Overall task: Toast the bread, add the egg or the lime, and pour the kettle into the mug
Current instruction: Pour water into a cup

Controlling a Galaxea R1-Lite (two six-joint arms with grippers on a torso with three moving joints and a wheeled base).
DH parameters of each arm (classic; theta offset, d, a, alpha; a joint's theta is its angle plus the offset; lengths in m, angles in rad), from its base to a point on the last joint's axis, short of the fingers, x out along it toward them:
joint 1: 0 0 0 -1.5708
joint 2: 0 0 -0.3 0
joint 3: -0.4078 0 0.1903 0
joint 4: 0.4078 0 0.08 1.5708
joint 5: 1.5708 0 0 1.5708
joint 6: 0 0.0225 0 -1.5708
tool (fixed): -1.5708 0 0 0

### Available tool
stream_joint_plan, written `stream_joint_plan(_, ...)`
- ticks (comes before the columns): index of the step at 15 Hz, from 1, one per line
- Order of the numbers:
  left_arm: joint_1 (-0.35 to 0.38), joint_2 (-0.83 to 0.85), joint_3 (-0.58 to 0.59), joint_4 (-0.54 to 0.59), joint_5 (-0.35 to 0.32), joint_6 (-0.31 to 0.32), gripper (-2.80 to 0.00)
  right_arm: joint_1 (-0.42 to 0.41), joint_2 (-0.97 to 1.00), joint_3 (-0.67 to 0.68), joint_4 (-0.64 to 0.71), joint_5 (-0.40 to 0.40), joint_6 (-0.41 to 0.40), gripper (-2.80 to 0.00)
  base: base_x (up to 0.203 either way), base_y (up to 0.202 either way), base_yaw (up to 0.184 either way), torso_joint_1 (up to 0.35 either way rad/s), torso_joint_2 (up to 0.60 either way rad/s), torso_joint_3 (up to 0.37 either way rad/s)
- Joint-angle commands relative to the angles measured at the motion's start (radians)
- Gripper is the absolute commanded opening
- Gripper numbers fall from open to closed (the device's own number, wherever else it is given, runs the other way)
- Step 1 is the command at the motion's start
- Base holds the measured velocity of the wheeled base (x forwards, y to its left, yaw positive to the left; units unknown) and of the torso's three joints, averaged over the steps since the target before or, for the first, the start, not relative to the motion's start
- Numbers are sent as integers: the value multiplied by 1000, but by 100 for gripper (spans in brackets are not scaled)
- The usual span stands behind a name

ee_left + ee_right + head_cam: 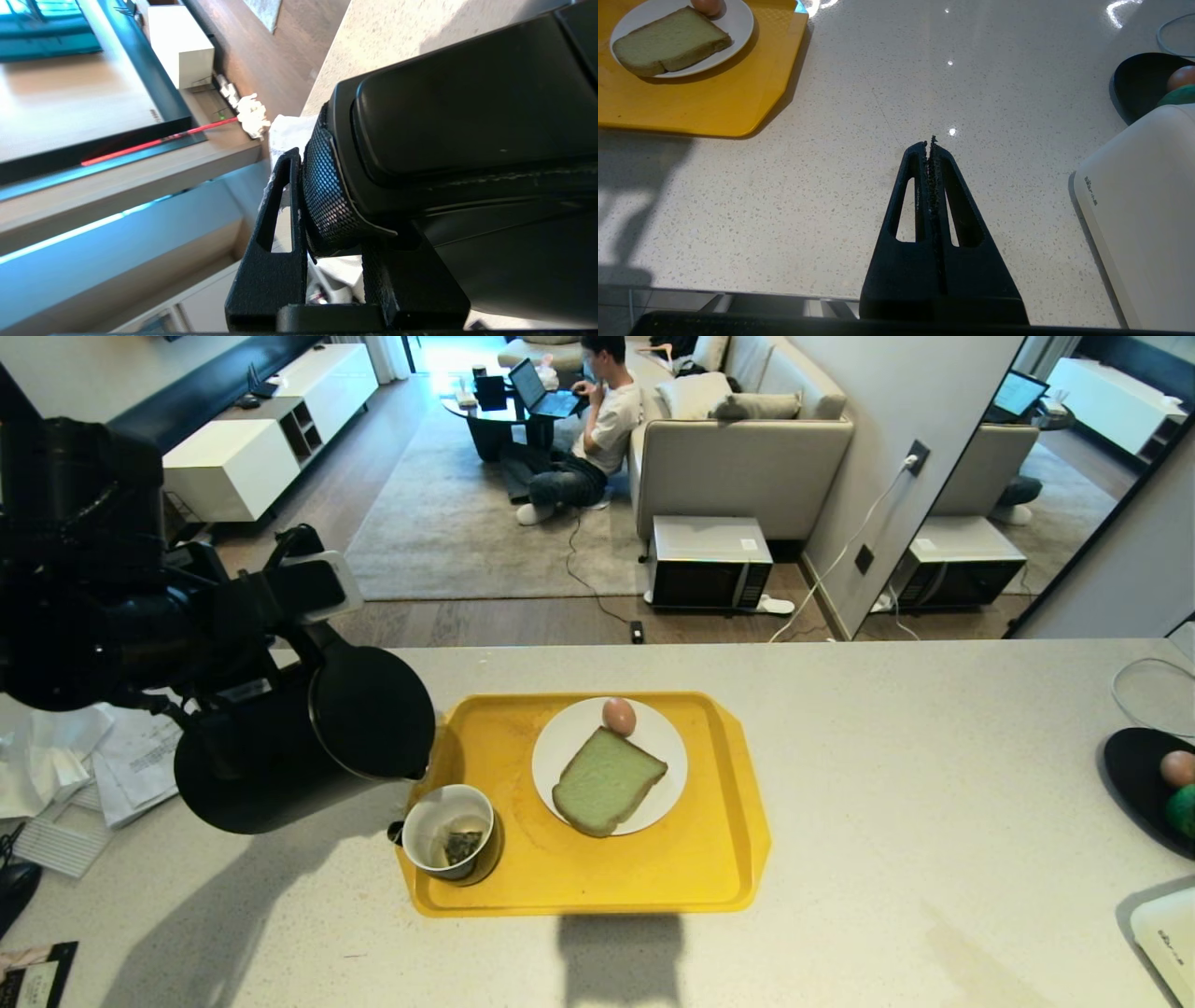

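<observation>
Two stages appeared finished, bread [608,780] and egg [618,716] lying plated on the yellow tray [719,859], while the left gripper [327,210], jaws clamped on its handle, tipped the kettle [308,737] over the mug [450,831]; right gripper [932,142] was closed empty.

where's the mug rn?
Head view: the mug stands in the yellow tray's near-left corner, just under the tilted kettle's spout, left of the plate with bread.
</observation>
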Motion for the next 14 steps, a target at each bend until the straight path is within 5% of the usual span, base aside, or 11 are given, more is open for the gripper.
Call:
stream_joint_plan(1,-6,2,-2,1,10,28,-280,1,0,2,0,0,0,-280,0,0,0,0,0,0)
stream_joint_plan(6,-33,8,-14,-2,53,118,-280,1,0,2,0,0,0,-280,0,0,0,0,0,0)
stream_joint_plan(14,-56,11,-14,-2,61,122,-280,1,0,2,0,0,0,-280,0,0,0,0,0,0)
